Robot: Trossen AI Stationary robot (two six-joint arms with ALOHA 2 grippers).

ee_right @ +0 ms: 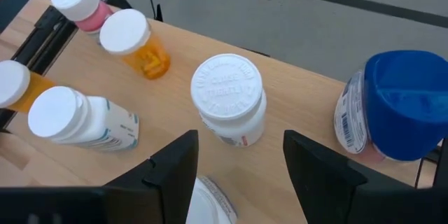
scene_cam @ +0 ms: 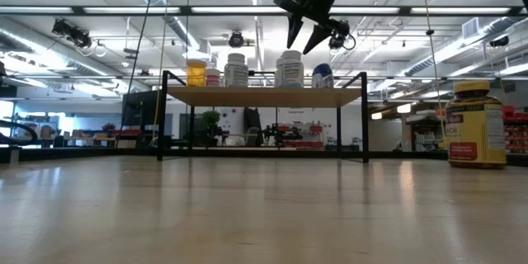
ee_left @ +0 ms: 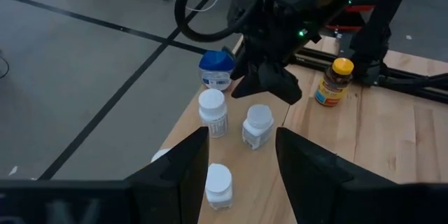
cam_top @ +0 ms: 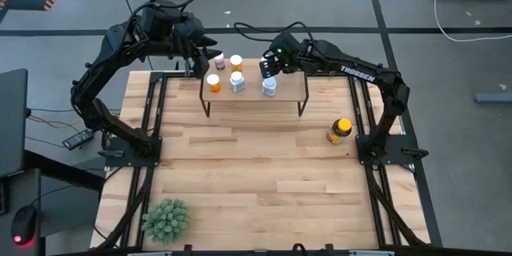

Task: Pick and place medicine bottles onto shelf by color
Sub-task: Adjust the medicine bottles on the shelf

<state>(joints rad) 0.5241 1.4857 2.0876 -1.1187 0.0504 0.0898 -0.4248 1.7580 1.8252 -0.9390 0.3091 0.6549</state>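
From above: the shelf (cam_top: 298, 88) stands at the table's far edge with several bottles grouped on it, orange ones (cam_top: 214, 82) toward the left end and white ones (cam_top: 270, 87) toward the middle, which suggests sorting by colour. One amber bottle (cam_top: 339, 130) with a yellow cap waits alone on the table (cam_top: 256, 168), near the right arm's base, probably the one left to place. The right gripper (cam_top: 267, 67) hangs over the white group; the left gripper (cam_top: 200, 61) sits by the shelf's left end. "TROSSEN" is printed on the right arm

From table height: bottles line the shelf top; the right gripper (scene_cam: 304, 35) hovers above them, fingers parted, holding nothing. The amber bottle's yellow label is not readable

Left wrist: its own fingers (ee_left: 183, 171) stand partly open and empty above white bottles; a blue-capped bottle (ee_left: 215, 69) stands beyond

Right wrist: its fingers (ee_right: 173, 168) are apart and empty over a white bottle whose cap (ee_right: 226, 87) bears raised lettering, seemingly "CLOSE TIGHTLY". A pink bottle (ee_right: 84, 5) stands beside the orange ones
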